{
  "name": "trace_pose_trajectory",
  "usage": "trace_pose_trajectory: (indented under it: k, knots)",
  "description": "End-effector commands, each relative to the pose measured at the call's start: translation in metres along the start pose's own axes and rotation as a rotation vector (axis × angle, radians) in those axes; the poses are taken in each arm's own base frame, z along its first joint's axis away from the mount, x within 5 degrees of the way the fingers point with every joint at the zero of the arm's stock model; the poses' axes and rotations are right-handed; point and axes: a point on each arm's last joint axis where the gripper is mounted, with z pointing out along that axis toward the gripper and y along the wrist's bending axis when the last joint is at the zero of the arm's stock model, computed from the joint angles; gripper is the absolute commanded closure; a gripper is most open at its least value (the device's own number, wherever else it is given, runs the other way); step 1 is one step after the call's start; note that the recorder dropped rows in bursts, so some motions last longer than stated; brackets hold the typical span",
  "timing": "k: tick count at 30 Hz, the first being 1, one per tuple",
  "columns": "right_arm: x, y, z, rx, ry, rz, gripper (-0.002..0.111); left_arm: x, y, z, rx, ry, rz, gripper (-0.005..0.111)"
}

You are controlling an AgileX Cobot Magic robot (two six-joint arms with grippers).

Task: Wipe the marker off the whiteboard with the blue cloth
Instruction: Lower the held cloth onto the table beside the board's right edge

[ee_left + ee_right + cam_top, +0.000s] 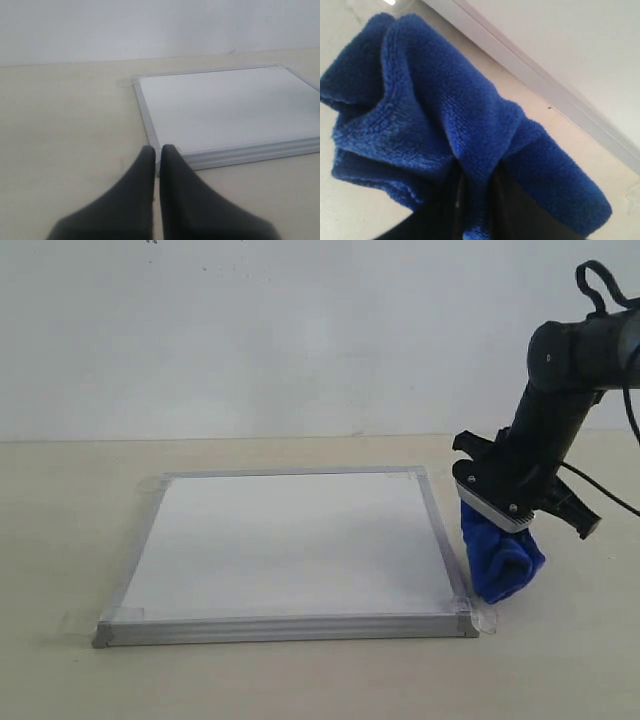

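The right hand (486, 524) holds the blue cloth (503, 558) just beside the whiteboard (290, 540).

The whiteboard (285, 540) is laid flat, its surface plain white. The blue cloth (500, 558) is held bunched just beside its right edge.

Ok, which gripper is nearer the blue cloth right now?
Right. The right gripper is shut on the blue cloth, beside the whiteboard edge. The left gripper, fingers together, is raised above the table on the opposite side, away from the cloth.
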Motion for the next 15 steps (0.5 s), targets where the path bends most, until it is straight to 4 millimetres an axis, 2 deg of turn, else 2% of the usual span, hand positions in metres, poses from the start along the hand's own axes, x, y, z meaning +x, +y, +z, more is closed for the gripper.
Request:
trace_pose_trajectory:
  k: [1, 12, 15]
  knots:
    - [0.0021, 0.0008, -0.0033, -0.006, -0.007, 0.001, 0.109, 0.0006, -0.0007, 0.0001, 0.01, -0.004, -0.005, 0.103]
    - [-0.0018, -0.0063, -0.0029, 0.07, -0.054, 0.063, 0.109, 0.0006, -0.0007, 0.0001, 0.01, -0.004, -0.005, 0.103]
    - [-0.0019, -0.0064, -0.003, 0.07, -0.056, 0.082, 0.105, 0.0006, -0.0007, 0.0001, 0.01, -0.004, -0.005, 0.103]
